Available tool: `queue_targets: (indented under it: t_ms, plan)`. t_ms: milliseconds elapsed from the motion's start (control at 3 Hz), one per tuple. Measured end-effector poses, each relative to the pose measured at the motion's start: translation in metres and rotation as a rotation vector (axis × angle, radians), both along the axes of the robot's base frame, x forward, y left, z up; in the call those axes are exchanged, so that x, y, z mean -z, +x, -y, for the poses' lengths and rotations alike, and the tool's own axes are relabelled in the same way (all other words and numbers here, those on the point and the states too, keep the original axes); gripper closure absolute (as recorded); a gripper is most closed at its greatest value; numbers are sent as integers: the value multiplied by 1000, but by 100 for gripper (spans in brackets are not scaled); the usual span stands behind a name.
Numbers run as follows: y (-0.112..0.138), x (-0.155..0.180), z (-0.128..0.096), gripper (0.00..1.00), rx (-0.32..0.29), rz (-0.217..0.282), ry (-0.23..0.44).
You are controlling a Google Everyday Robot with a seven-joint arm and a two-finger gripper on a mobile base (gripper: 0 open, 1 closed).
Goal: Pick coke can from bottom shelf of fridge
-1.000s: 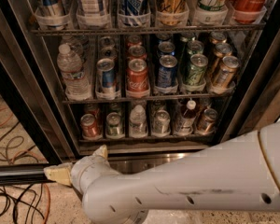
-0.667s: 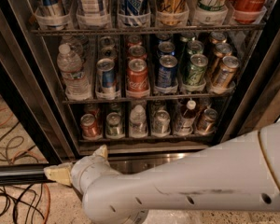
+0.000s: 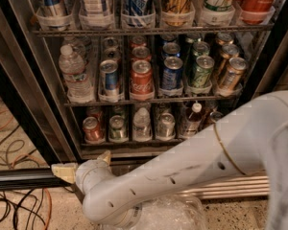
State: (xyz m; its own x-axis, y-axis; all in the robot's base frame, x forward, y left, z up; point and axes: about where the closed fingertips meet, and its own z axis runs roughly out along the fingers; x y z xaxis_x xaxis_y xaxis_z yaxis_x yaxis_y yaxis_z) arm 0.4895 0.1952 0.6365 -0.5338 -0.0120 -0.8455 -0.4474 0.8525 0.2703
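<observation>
Approach stage of the pick; no grasp made yet. The coke can point(image 3: 92, 128) stands upright at the front left corner of the table point(image 3: 134, 142), here the lowest wire rack of the fridge point(image 3: 14, 104), in the leftmost lane just beside a silver-topped can point(image 3: 117, 127). Along the front edge toward the right corner follow a clear bottle point(image 3: 142, 123), another can point(image 3: 165, 125) and a white-capped bottle point(image 3: 194, 118).

The tool point(image 3: 84, 166) hangs below the table's front left corner, outside the cabinet and apart from the can. It stands wide open, and nothing is seen in its hold.

Done: arm brought to the correct side. Remaining, by judgement: raise the tool to table height, reach in, close on the can, withdraw.
</observation>
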Motion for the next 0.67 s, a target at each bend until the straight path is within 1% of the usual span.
queue_targets:
  t_ms: [333, 667]
  plan:
    - [12, 24, -6, 0, 82, 12, 46]
    - [25, 19, 8, 0, 146, 59, 44]
